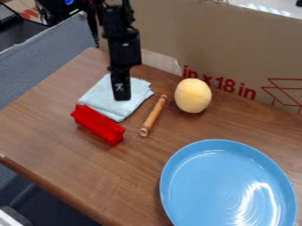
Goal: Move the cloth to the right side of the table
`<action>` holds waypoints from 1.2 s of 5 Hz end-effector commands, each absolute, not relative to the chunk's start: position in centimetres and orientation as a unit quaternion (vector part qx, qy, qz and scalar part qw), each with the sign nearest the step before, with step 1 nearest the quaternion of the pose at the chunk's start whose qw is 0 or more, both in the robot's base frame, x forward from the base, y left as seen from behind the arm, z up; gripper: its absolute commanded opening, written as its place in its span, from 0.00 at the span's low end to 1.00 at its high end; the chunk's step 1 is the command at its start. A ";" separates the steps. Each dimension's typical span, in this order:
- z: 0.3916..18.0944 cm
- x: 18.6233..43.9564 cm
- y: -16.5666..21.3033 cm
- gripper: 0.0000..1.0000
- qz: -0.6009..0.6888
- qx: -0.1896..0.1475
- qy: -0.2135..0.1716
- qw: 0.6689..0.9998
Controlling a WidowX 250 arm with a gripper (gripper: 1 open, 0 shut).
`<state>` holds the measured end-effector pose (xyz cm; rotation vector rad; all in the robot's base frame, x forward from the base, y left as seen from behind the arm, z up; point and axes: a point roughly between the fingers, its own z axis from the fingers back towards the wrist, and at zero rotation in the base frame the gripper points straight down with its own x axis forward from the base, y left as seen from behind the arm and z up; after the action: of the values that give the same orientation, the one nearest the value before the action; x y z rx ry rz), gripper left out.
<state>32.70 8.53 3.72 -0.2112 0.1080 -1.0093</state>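
The gripper (119, 95) points down onto the middle of the cloth (104, 95), jaws together with the fabric directly under the tips; whether fabric is pinched is unclear. The cloth lies at the table's (71, 154) left rear, just behind the red block (97, 124).

Single elevated view from beyond the bench's (48, 115) front edge, angled down, moderately close, facing the cardboard box (224, 53).
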 end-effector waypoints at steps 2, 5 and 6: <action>5.7 33.4 8.1 0.00 -0.478 -0.069 0.021 0.876; 3.3 33.2 7.1 0.00 -0.477 -0.068 0.024 0.876; 3.6 32.8 5.3 0.00 -0.473 -0.068 0.025 0.878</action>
<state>31.98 5.37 1.36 -0.1933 0.1114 -0.9754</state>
